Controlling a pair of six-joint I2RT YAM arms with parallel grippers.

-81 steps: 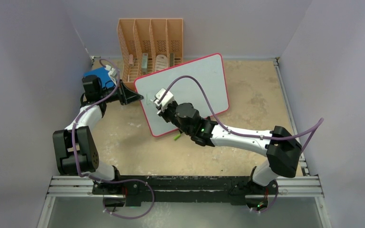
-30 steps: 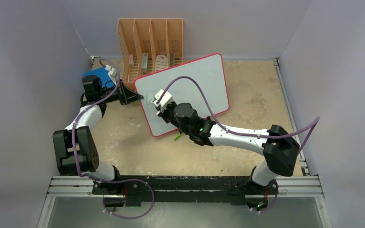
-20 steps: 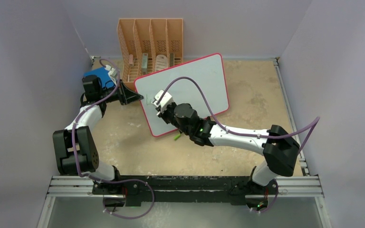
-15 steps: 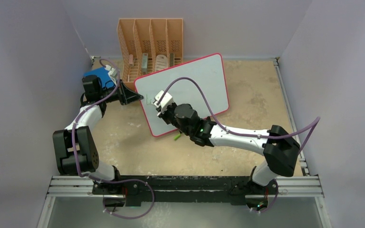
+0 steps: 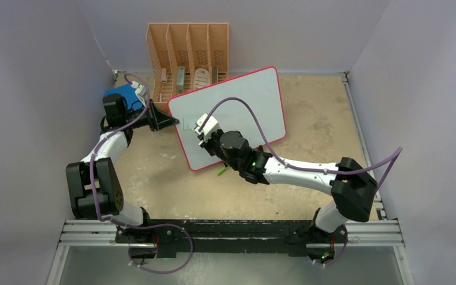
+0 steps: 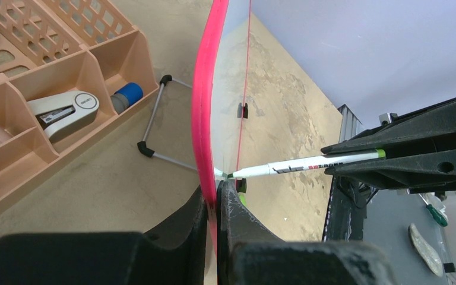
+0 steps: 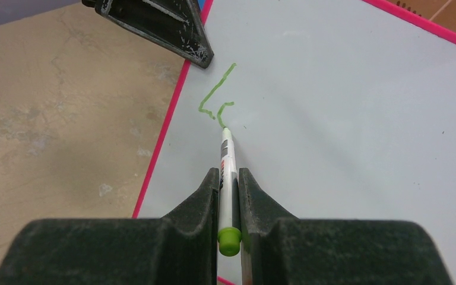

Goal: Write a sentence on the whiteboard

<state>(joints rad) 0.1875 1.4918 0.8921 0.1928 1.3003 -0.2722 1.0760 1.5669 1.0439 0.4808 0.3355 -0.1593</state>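
Observation:
The whiteboard (image 5: 243,101), white with a pink rim, stands tilted at the middle of the table. My left gripper (image 5: 169,122) is shut on the rim at the board's left edge (image 6: 205,89), one finger on each face (image 6: 217,190). My right gripper (image 5: 203,127) is shut on a white marker (image 7: 228,160) with a green end, jaws tight on its barrel (image 7: 228,175). The marker's tip (image 6: 309,164) touches the board near its left edge. Of the sentence (image 7: 217,98) only a green "L" and a short hooked stroke show (image 5: 187,126).
An orange divided organizer (image 5: 187,50) stands behind the board, with a stapler (image 6: 62,107) in one slot. A blue book (image 5: 123,95) lies at the back left under the left arm. A small green cap (image 5: 221,171) lies on the table below the board's lower edge.
The right gripper and marker have shifted slightly down the board, and green strokes have appeared near the left edge. The left gripper has stayed on the rim.

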